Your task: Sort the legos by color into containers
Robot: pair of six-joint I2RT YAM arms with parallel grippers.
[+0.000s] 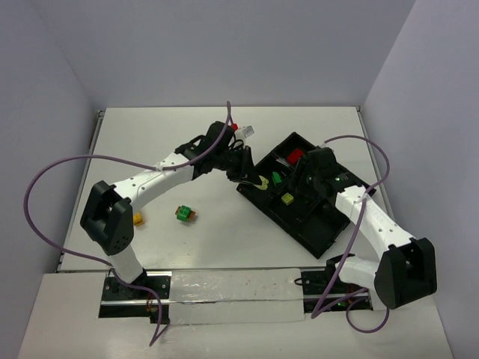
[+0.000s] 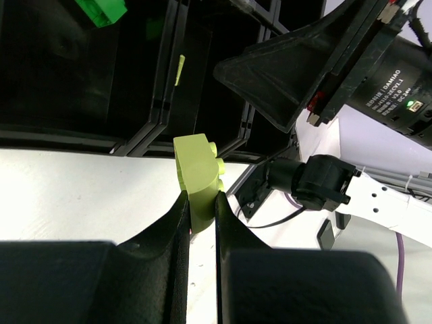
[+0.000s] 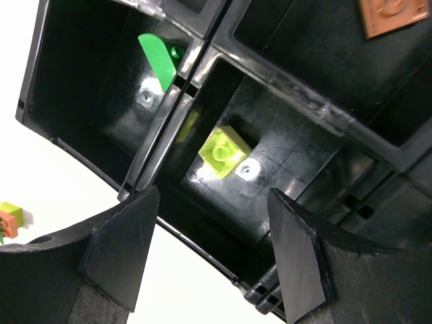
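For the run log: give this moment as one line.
left end effector: shut on pale yellow-green lego | right end effector: open, above tray

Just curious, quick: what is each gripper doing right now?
Left gripper: closed, holding a pale yellow-green lego.
Right gripper: open, holding nothing, above the tray.

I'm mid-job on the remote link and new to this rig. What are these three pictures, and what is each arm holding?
The wide picture looks down on a table with two white arms bolted at its near edge. The other two come from cameras on the wrists. The left tool is shut on a pale yellow-green brick, beside the black divided tray. The right tool hangs open and empty over a compartment holding a similar brick; a green brick lies next door. A green-and-orange stack waits on the table.
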